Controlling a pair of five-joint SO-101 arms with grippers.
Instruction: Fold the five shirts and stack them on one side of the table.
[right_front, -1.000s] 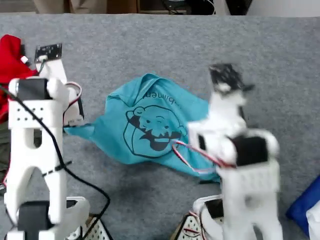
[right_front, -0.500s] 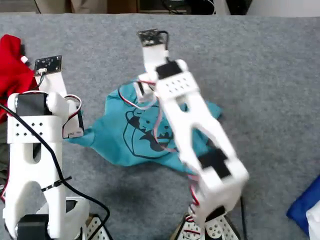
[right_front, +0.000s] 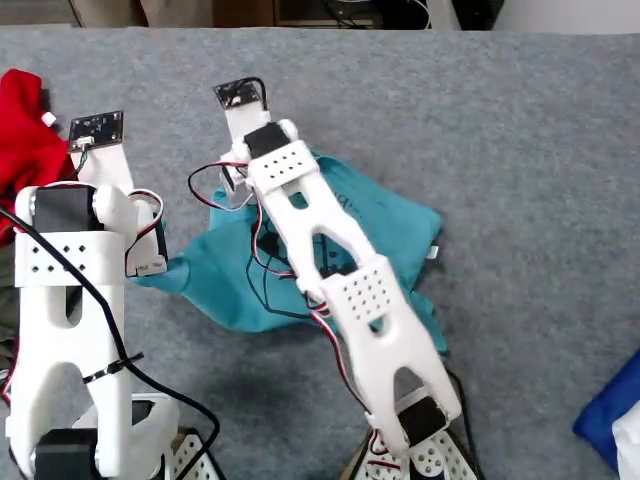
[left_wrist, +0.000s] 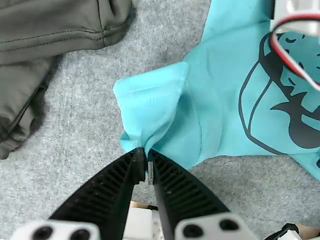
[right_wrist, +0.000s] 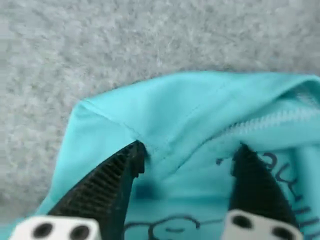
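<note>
Grey felt tabletop (right_front: 520, 120) under a crumpled teal printed cotton T-shirt (right_front: 390, 215). My right gripper (right_wrist: 187, 155) has just swung across the shirt to its collar end (right_wrist: 200, 115), jaws spread astride the fabric. My left gripper (left_wrist: 146, 162) pinches its sleeve (left_wrist: 150, 105). Lifting it with both grippers looks next.

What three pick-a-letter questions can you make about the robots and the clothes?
1. The red cloth lies: A in the table's middle; B at its edge; C on a robot arm.
2. The shirt with the printed face is: A teal; B yellow; C white.
3. The left fingers are: A wide open; B holding the red cloth; C shut on the shirt.
Answers: B, the high view shows it at the edge; A, it looks teal in every view; C, they pinch its sleeve.
</note>
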